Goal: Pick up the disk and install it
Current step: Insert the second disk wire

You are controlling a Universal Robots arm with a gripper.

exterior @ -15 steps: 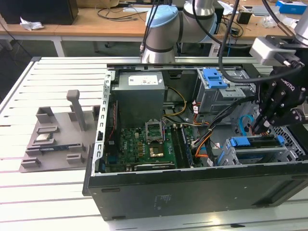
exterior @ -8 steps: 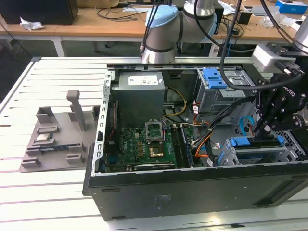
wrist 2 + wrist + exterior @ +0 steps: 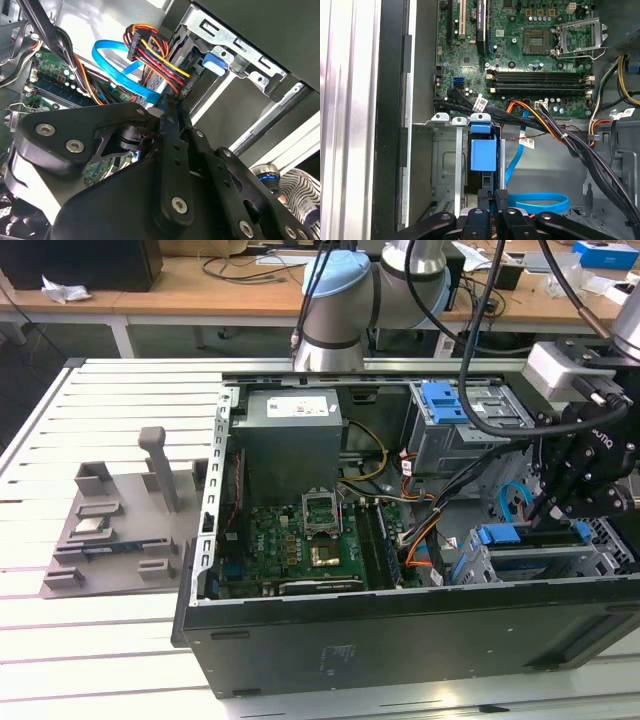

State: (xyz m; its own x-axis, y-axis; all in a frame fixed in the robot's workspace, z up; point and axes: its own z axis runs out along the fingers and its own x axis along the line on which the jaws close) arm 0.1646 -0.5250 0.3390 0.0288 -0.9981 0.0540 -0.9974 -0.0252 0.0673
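Note:
The disk stands on edge in a slot of the metal drive cage at the case's front corner. Its bright blue bracket faces the first wrist view, and its body is mostly hidden in the slot. In the exterior view the blue bracket end shows at the lower right cage. My black gripper sits right over the disk, fingers drawn close on the dark middle part of the bracket. It also appears in the exterior view and the second wrist view.
The open computer case lies on a white slatted table. A blue data cable and a bundle of power wires run close beside the cage. A second blue tray sits in the upper bay. A grey moulded stand is at the exterior view's left.

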